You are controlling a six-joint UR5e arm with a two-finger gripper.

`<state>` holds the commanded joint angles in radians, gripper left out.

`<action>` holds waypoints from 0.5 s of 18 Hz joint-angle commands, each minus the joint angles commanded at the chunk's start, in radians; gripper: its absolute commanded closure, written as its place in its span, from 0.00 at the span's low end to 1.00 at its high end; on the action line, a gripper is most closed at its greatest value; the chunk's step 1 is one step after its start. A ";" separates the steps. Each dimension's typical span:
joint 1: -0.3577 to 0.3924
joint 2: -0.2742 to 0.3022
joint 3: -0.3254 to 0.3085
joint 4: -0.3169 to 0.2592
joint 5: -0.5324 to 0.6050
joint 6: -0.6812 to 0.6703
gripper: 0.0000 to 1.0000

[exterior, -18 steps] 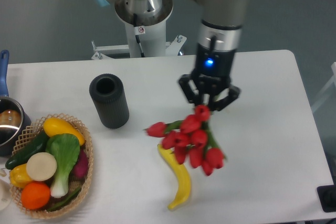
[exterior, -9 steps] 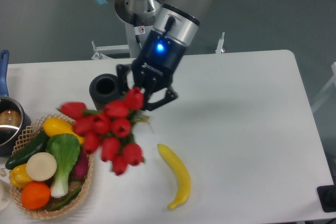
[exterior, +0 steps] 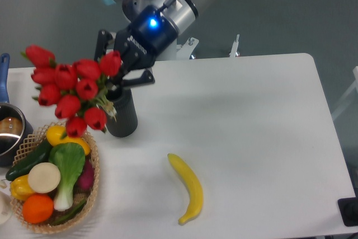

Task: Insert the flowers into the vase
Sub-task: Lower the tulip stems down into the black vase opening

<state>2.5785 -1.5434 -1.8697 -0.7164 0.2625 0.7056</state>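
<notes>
My gripper (exterior: 118, 64) is shut on the stems of the flowers (exterior: 70, 90), a bunch of red tulip buds that sticks out to the left, tilted well off upright. The buds hang over the table's left part and the basket's upper edge. The vase (exterior: 123, 115), a matte black ribbed cylinder, stands upright directly below the gripper. The flowers and the gripper fingers cover its mouth. I cannot tell whether the stem ends are inside it.
A wicker basket (exterior: 89, 180) of vegetables and fruit sits at the front left. A blue-handled metal pot (exterior: 8, 130) is at the left edge. A banana (exterior: 189, 187) lies on the white table (exterior: 251, 127) in front of the vase.
The gripper has carried the flowers from the table's middle, above the banana, left and up to over the vase. The bunch has swung so its buds point left.
</notes>
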 joint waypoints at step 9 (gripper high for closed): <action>0.040 0.111 -0.158 -0.002 -0.039 0.063 1.00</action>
<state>2.6185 -1.4328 -2.0278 -0.7179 0.2240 0.7685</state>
